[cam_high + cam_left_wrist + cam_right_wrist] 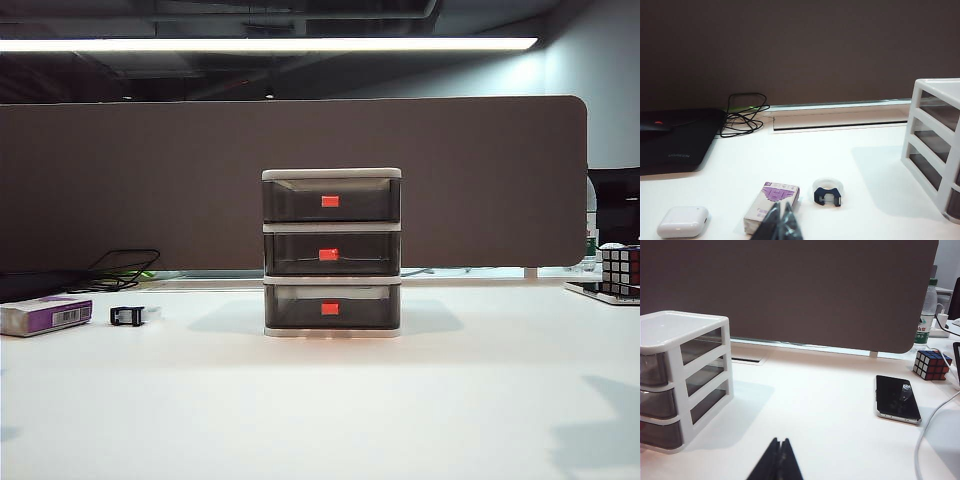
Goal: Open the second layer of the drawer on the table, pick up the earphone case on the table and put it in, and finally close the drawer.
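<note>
- Exterior view: the drawer [332, 252] stands mid-table, a white frame with three smoky grey trays, all pushed in. The second layer [332, 254] is the middle tray, with a red tab on its front. On the far left lie a purple box [46, 315] and a black clip [127, 316]; a cube [620, 266] sits far right. Neither gripper nor the earphone case shows here. The table [320, 420] is plain, smooth white.
- Left wrist view: the left gripper [780, 222] hangs low over the near table, its dark fingertips pressed together on nothing. The earphone case [683, 221] lies on the table left of it, near the purple box and well apart from the drawer: a glossy, rounded white shell. The clip rests against a clear tape ring [828, 187]. A black pad [677, 142] and looped cable [742, 117] lie farther back.
- Right wrist view: the right gripper [779, 460] also has its tips shut together, holding nothing, right of the drawer. A glossy phone [896, 397] lies farther right.
- Risk, as I judge it: the tabs are small and three look alike, so a pull could land on the wrong tray.
- The unit looks light; tugging the tab may drag the whole frame along the slick table.
- The case's smooth, curved shell could slip from a pinch, or the fingers could nudge the box beside it.
</note>
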You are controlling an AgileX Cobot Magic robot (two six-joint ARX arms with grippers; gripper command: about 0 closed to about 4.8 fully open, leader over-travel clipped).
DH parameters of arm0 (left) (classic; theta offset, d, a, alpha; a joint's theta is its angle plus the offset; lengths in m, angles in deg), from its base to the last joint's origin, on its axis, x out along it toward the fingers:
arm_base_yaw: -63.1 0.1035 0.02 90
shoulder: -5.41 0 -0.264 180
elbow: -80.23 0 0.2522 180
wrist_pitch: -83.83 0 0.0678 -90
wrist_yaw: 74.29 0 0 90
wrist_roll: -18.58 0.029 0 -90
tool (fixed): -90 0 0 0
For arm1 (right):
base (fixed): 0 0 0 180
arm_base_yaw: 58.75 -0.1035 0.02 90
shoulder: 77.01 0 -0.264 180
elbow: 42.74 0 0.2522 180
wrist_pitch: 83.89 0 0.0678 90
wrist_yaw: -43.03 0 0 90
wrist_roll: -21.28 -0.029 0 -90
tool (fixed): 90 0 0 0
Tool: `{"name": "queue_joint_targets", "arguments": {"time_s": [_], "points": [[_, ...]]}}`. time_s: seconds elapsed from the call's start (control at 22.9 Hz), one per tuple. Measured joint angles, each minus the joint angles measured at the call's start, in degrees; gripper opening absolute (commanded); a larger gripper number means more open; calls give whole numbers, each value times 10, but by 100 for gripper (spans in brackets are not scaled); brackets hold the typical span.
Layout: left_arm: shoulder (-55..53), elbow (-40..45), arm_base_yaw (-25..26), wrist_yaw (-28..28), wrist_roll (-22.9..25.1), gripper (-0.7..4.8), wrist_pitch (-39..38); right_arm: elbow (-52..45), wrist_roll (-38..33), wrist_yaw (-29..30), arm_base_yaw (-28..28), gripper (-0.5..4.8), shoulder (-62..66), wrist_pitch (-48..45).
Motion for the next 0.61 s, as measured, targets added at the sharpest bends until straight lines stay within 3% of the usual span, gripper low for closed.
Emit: {"name": "queue_joint_targets", "arguments": {"time_s": [0.61], "points": [[0, 0, 0, 0, -12, -5, 0, 0, 0, 0, 0, -4, 0, 0]]}}
